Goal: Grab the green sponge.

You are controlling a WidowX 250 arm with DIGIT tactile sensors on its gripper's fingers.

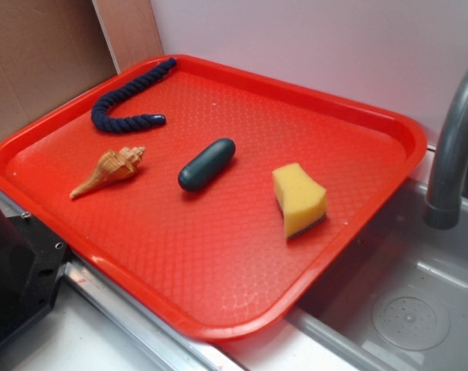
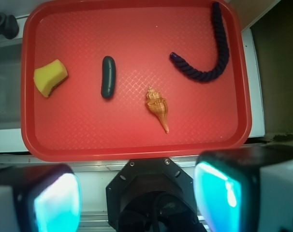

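The green sponge (image 1: 299,199), a chunky yellow foam wedge with a thin dark green layer on its lower face, lies on the red tray (image 1: 218,309) near its right edge. In the wrist view the sponge (image 2: 50,77) is at the tray's far left. My gripper (image 2: 137,198) is open and empty, its two cyan-padded fingers (image 2: 57,203) wide apart, held high above the robot base, short of the tray's near edge (image 2: 137,152). The gripper itself does not show in the exterior view.
On the tray are a dark green capsule (image 1: 207,164), a tan seashell (image 1: 110,170) and a navy rope (image 1: 130,100). A grey sink (image 1: 404,309) with a faucet (image 1: 454,147) is to the right. The black robot base (image 1: 18,270) sits at the left.
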